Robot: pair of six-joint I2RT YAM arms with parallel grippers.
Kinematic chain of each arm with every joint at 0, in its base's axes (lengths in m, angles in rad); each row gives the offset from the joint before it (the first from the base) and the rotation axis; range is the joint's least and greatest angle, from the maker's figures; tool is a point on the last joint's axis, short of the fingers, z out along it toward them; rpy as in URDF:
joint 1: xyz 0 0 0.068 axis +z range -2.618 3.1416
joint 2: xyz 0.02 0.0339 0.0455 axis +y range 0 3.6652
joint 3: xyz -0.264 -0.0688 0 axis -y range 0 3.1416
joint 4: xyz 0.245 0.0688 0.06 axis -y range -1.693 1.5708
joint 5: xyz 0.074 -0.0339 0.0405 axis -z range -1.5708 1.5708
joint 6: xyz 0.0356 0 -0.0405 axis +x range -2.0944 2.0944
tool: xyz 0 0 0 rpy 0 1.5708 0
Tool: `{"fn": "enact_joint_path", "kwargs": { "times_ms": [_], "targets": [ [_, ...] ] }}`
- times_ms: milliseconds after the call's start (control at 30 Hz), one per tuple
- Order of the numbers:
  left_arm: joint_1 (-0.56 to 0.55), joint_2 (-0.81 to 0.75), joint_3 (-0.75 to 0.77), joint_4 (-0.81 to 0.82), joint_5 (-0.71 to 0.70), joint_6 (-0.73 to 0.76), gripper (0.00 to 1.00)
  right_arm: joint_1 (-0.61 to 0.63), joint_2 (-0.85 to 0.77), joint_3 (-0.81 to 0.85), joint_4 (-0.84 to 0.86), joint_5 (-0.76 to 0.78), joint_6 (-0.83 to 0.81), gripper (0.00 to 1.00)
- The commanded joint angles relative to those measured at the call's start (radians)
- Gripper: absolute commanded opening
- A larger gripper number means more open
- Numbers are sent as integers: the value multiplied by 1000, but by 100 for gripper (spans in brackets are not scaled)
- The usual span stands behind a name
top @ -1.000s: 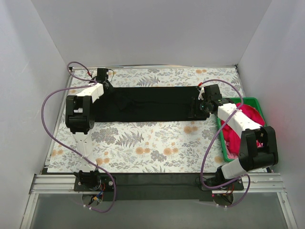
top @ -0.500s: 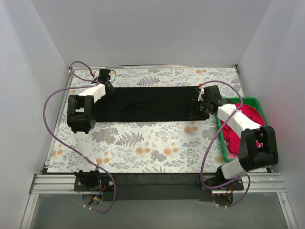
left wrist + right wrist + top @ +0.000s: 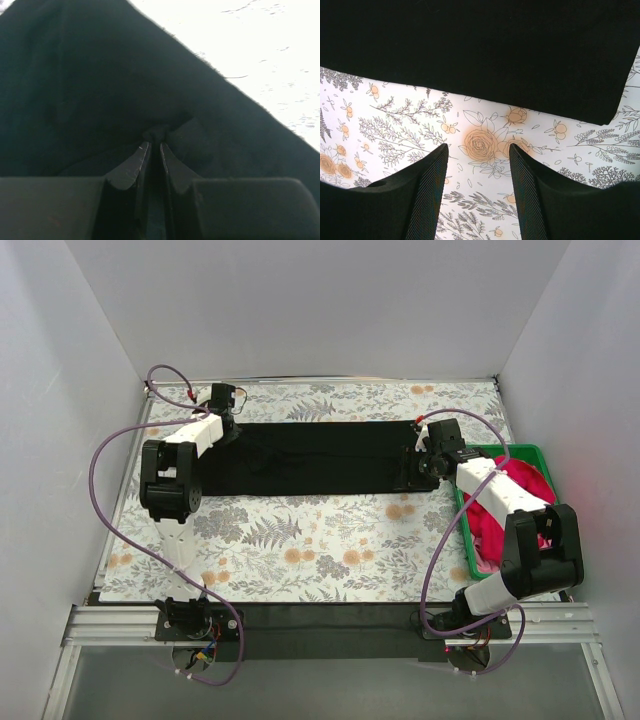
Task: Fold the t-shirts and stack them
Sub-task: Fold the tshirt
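Left wrist view, left pincer [image 3: 154, 144] apparently nipping black t-shirt [image 3: 90, 75] (dim picture), right pincer [image 3: 477, 148] spread wide above tablecloth [image 3: 395, 115]

On my right pincer [image 3: 477, 148] the fingers are matt, mesh-textured black; the black t-shirt [image 3: 320, 457] is matt cloth, the green crate [image 3: 528, 449] smooth plastic.

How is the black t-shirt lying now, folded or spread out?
Folded: the black t-shirt lies as a long straight-edged strip, no sleeves showing; the left gripper pinches one end.
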Motion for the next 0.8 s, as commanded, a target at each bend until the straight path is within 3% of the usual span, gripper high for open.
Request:
{"fn": "enact_joint_path", "kwargs": {
  "times_ms": [0, 100, 233, 467, 600, 767],
  "targets": [
    [-9, -85, 19, -81, -86, -17, 14, 3, 9, -1, 14, -14, 3, 50],
    [-12, -91, 13, -92, -104, -15, 19, 2, 11, 0, 19, -17, 4, 50],
    [-12, -87, 13, -104, -167, -29, 39, 3, 12, 2, 22, -26, 1, 50],
    [-3, -108, 102, -162, -154, -60, 56, 20, 21, 51, 43, -97, 1, 50],
    [-24, -197, 58, -185, -71, -104, 62, 52, 49, 99, 77, -149, 26, 50],
    [-125, -332, -129, -137, 12, -32, 58, 63, 60, 86, 126, -180, 57, 50]
  ]
}}
